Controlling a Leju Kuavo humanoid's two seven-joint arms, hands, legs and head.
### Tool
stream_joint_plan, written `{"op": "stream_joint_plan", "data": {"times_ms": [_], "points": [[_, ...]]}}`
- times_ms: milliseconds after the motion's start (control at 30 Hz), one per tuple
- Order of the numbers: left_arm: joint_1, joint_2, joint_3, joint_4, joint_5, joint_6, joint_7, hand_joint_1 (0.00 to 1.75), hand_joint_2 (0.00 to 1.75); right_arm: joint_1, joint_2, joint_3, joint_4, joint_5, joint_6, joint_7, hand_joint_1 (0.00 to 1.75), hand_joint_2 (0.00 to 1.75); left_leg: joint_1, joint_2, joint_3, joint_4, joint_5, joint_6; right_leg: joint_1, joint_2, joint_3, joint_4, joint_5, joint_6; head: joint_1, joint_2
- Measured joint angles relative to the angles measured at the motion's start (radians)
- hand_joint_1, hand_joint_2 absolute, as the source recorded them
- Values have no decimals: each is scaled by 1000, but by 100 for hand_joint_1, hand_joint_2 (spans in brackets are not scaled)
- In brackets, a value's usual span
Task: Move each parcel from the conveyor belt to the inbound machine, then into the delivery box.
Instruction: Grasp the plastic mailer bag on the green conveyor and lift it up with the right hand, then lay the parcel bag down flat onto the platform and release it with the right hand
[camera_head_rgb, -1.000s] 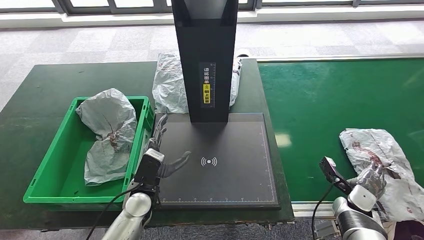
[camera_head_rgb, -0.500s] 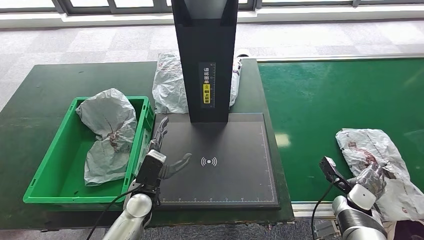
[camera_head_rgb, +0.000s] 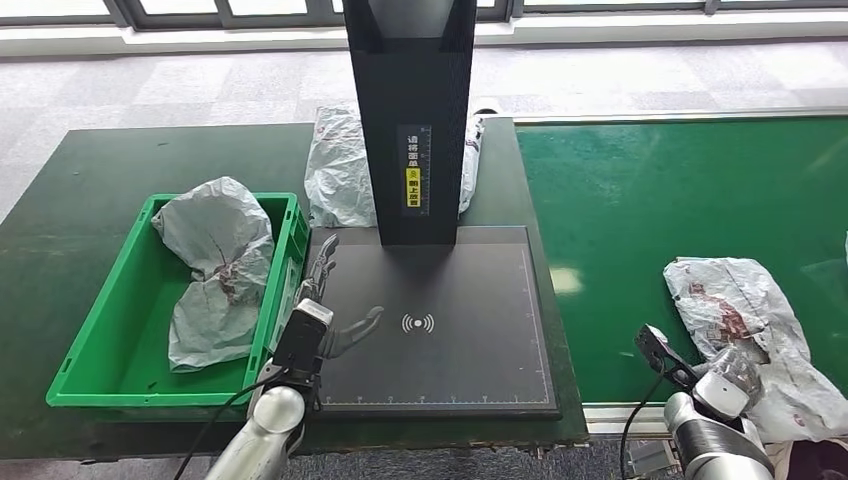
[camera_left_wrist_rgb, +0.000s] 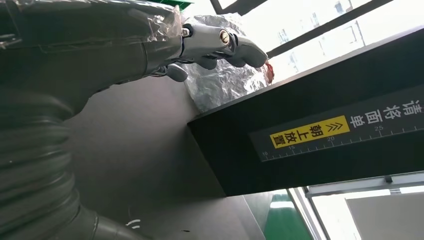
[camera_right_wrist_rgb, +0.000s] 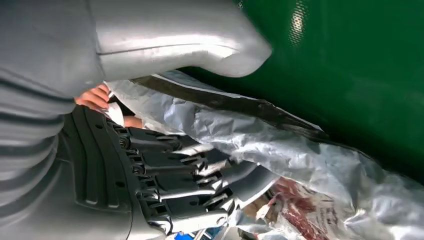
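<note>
A crumpled silver parcel (camera_head_rgb: 735, 305) lies on the green conveyor belt (camera_head_rgb: 650, 190) at the near right. My right hand (camera_head_rgb: 738, 368) grips its near edge. Up close, the parcel's fold (camera_right_wrist_rgb: 280, 145) runs between the thumb and the curled fingers (camera_right_wrist_rgb: 170, 172). My left hand (camera_head_rgb: 325, 300) hovers with fingers spread over the left edge of the inbound machine's black plate (camera_head_rgb: 450, 290), holding nothing. Its fingers (camera_left_wrist_rgb: 220, 42) stretch toward a silver parcel (camera_left_wrist_rgb: 225, 82) beside the machine's tower. Another parcel (camera_head_rgb: 215, 260) lies in the green delivery box (camera_head_rgb: 150, 398).
The machine's black tower (camera_head_rgb: 410, 120) rises at the back of the plate, with a further parcel (camera_head_rgb: 335, 165) behind it. The delivery box sits on a dark green table (camera_head_rgb: 90, 180) left of the plate.
The parcel on the belt has shifted a little to the left, and my right hand has moved with it. My left hand has stayed where it was.
</note>
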Motion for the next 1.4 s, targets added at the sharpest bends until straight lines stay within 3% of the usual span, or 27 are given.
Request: {"op": "stream_joint_plan", "data": {"times_ms": [333,500,633,733,833,967,1067,1200,1300,1400], "points": [[-8,0,2,9,3,-1,-4,0,175,2,-4,1,1,-1,2,-1,175,175,0,0,0,0,0,0,0,0,0,0,0,0,0,0],[6,0,23,-9,6,13,-6,0,175,6,16,11,-38,-7,-143,-100,175,175,0,1,0,0,0,0,0,1,0,1,0,0,0,0],[26,0,39,-36,3,15,-3,0,175,12,46,26,-98,-34,-184,-147,175,175,0,0,-1,0,0,0,0,-1,0,2,0,0,0,0],[44,0,55,-55,-8,28,-1,0,175,51,89,61,-216,-140,-244,-306,175,175,1,0,-1,0,1,-1,0,0,0,2,0,0,0,0],[53,0,70,-67,-28,52,-4,0,175,120,138,179,-414,-225,-200,-398,175,175,1,2,0,0,1,-2,1,2,-1,2,0,-1,0,0],[51,0,76,-69,-61,69,2,0,175,200,175,433,-625,-278,-182,-376,175,175,1,2,0,0,1,-2,2,2,-2,3,-1,-3,0,0],[48,-1,76,-69,-70,74,7,0,175,232,183,569,-715,-308,-200,-353,175,175,2,2,0,-1,1,-3,2,2,-2,3,-1,-3,0,0],[47,-1,76,-69,-76,77,8,0,175,253,182,650,-777,-335,-205,-360,175,175,1,2,0,0,1,-2,1,2,-2,2,-1,-3,0,0],[42,-2,75,-69,-106,86,5,0,175,268,184,701,-814,-379,-167,-439,175,175,1,2,0,0,1,-2,1,2,-2,2,-1,-2,0,0],[24,-4,69,-63,-128,89,4,0,175,285,190,798,-850,-426,-18,-480,121,175,1,2,0,0,1,-3,1,2,-3,2,-1,-3,0,0]]}}
